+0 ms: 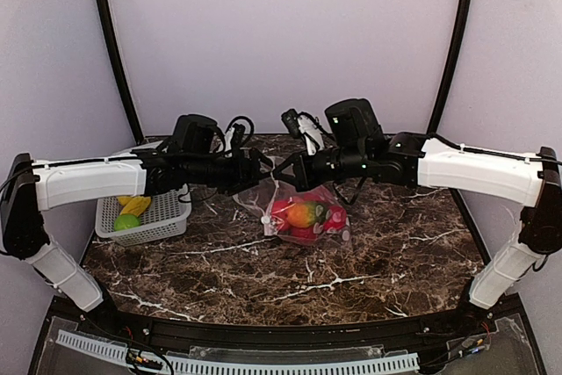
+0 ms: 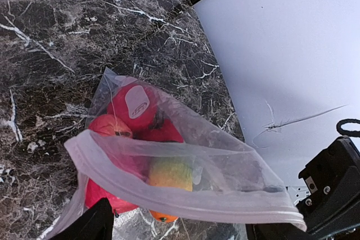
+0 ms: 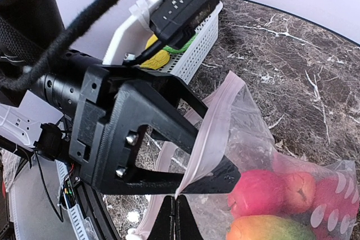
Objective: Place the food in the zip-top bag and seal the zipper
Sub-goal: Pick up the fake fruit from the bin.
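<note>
The clear zip-top bag (image 1: 263,197) lies at mid-table, its mouth lifted between my two grippers. Several red foods (image 1: 290,212) and an orange-green one (image 1: 303,214) sit inside; they also show in the left wrist view (image 2: 135,108) and the right wrist view (image 3: 264,192). My right gripper (image 3: 177,203) is shut on the end of the pink zipper (image 3: 211,133). My left gripper (image 2: 180,231) is open, its fingers (image 3: 216,175) spread inside the bag's open mouth. In the top view the left gripper (image 1: 266,167) and the right gripper (image 1: 283,169) almost meet.
A white mesh basket (image 1: 162,217) stands at the left with a yellow food (image 1: 136,205) and a green one (image 1: 126,222) in it; it also shows in the right wrist view (image 3: 197,43). A small white tab (image 1: 264,219) hangs at the bag's left edge.
</note>
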Controlling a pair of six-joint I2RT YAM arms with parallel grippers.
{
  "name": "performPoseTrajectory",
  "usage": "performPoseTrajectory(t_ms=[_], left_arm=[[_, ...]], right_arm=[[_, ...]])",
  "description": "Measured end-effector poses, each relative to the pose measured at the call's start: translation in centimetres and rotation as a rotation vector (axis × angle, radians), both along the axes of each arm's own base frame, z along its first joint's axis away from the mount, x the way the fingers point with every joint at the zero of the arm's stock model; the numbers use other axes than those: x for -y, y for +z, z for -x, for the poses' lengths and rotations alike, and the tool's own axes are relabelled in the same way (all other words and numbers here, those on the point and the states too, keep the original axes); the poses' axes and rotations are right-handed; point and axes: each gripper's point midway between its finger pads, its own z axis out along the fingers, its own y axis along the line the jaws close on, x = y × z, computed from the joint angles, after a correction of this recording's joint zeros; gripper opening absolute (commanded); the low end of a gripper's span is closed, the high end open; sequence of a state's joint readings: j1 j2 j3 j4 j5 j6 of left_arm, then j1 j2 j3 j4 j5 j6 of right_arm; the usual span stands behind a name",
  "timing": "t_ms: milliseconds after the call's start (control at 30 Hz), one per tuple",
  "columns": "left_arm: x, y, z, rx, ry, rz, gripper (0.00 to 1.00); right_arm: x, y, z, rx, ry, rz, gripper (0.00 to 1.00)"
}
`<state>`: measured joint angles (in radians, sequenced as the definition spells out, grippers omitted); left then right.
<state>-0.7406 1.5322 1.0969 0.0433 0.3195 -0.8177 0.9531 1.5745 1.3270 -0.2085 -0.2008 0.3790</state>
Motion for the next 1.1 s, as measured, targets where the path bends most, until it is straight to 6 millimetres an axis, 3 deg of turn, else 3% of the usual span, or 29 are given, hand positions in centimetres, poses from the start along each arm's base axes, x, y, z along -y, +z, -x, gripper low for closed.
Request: performPoseTrajectory(t_ms=[167,367,433,533,733,1000,1100], left_arm=[[-1.5,2.1,0.7,0.076,-0.013,-0.03,0.81],[-4.9,6.8,2.2,0.215,-0.027,-0.107,0.83],[-7.5,8.5,2.4,0.254,-0.003,-0.137,0.83],[-11.7,8.6,1.5,0.245,0.076,-0.187,0.84],[-19.6,5.6,0.3,0.153,0.248,-0.297,0.87],[-29.4,-2.6,0.6,-0.099,0.489,-0.436,0.93],[-31.7,-4.7,1.7,-0.154,0.563,-0.488,0.95]], right_arm=[[-0.1,0.0,0.1,0.001,0.001,0.002,0.0],[0.1,-0.1,-0.1,0.005,-0.012,0.009,0.0],[0.1,-0.1,-0.1,0.005,-0.012,0.009,0.0],[0.1,-0.1,-0.1,0.005,-0.013,0.01,0.0],[0.1,-0.1,-0.1,0.005,-0.015,0.01,0.0],[0.2,-0.2,-0.2,0.006,-0.018,0.015,0.0],[0.2,-0.2,-0.2,0.008,-0.022,0.016,0.0]])
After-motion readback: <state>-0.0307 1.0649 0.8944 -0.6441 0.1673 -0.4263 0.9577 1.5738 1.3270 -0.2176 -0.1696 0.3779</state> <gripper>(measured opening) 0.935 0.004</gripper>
